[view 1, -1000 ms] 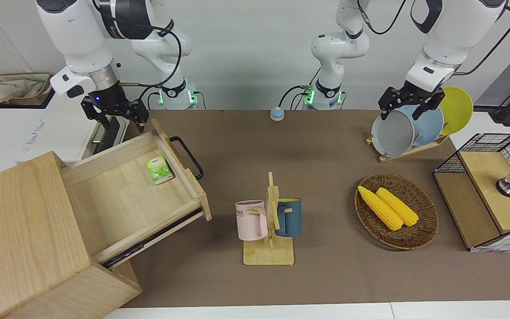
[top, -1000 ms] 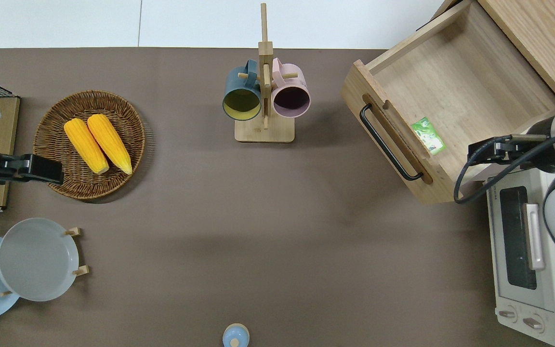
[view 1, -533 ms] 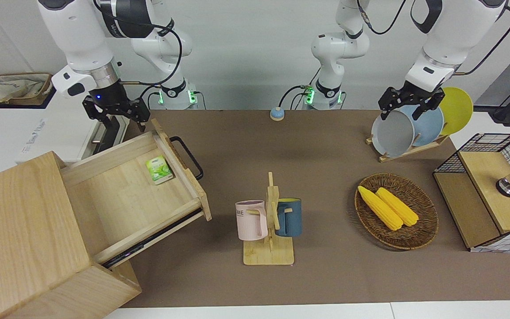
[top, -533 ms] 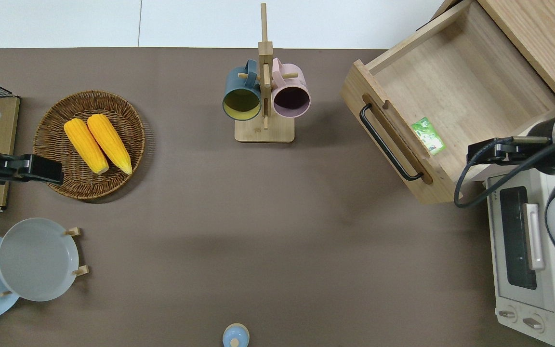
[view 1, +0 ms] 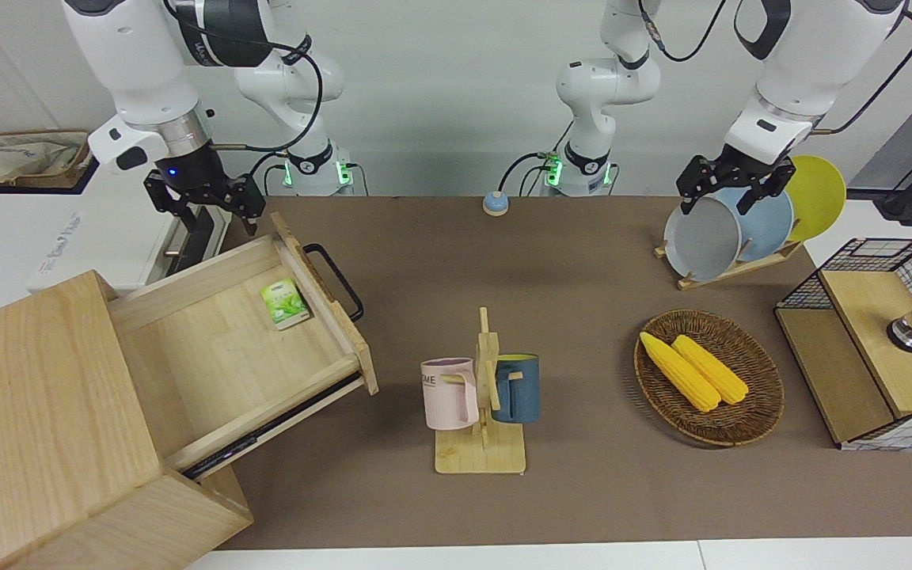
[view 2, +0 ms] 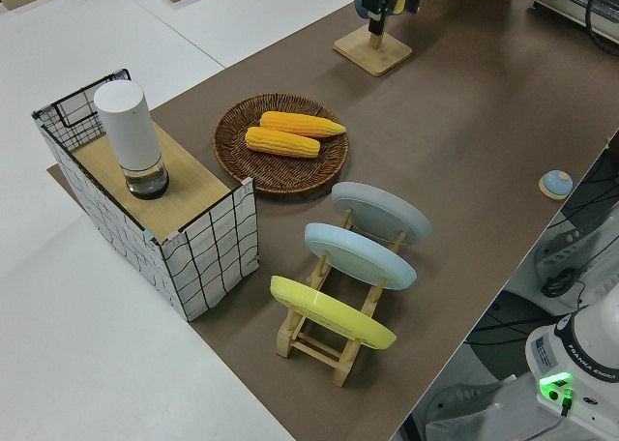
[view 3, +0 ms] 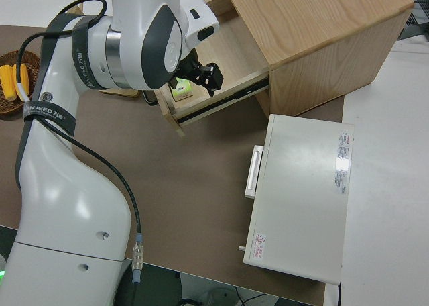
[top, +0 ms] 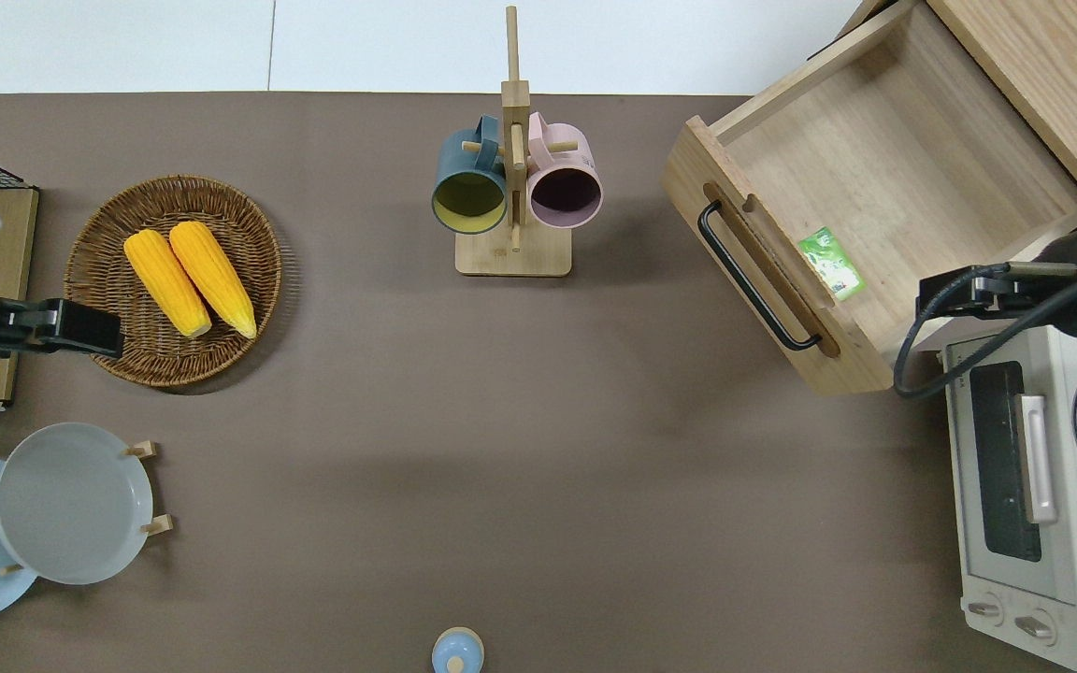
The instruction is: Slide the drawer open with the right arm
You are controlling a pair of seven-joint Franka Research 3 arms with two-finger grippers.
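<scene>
Drawer stands pulled out; task looks done. Right tool wide, empty, over drawer's robot-side edge. Next: retreat clear. Left arm parked.

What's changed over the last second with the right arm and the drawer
The right gripper has drawn back a little from the drawer toward the toaster oven; it holds nothing and is clear of the black handle. The drawer stays pulled open, with the green packet in the same spot inside. The left arm stays parked.
</scene>
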